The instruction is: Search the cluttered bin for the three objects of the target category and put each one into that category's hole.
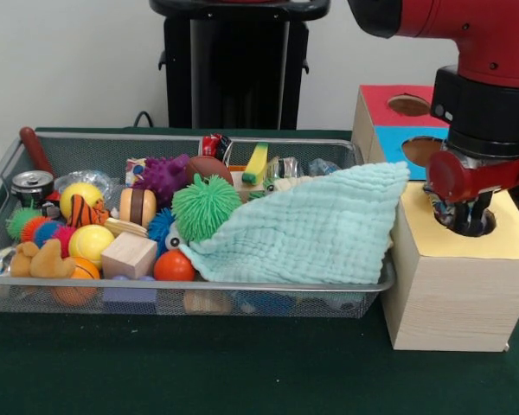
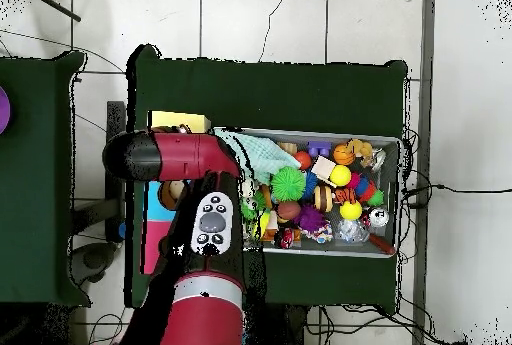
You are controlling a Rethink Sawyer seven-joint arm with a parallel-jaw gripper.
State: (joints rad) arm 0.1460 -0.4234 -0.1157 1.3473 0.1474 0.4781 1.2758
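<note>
A wire mesh bin [image 1: 190, 284] holds several toys: a green spiky ball [image 1: 205, 206], a purple spiky toy [image 1: 164, 175], a wooden cube [image 1: 129, 255], yellow balls [image 1: 91, 244] and a can [image 1: 32, 185]. A pale green cloth [image 1: 320, 229] covers the bin's right part and laps onto the wooden box [image 1: 454, 294]. The box top has a yellow section [image 1: 515, 235], a blue one with a hole [image 1: 422, 149] and a red one with a hole [image 1: 408, 105]. My gripper [image 1: 467, 220] reaches down into the yellow section's hole. From overhead, the red arm [image 2: 170, 156] hides the gripper and most of the box.
The bin [image 2: 392, 196] and box stand on a dark green table cover [image 1: 242, 372]. A red-handled tool [image 1: 36, 150] leans at the bin's back left corner. The cloth [image 2: 255, 151] hides whatever lies beneath it.
</note>
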